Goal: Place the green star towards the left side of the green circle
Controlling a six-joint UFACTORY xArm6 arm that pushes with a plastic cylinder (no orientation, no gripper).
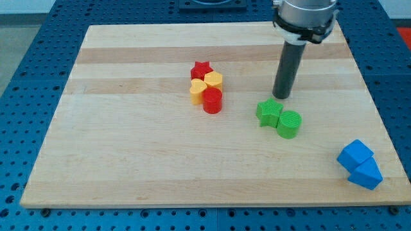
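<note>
The green star (269,113) lies right of the board's middle, touching the green circle (289,124), which sits just to its lower right. My tip (281,96) stands on the board just above the green star, very close to its upper edge. The dark rod rises from there to the arm at the view's top.
A cluster left of the star holds a red star (201,68), a yellow heart (198,91), a yellow block (214,81) and a red cylinder (212,101). Two blue blocks (359,164) lie near the board's lower right corner. The wooden board (128,147) rests on a blue perforated table.
</note>
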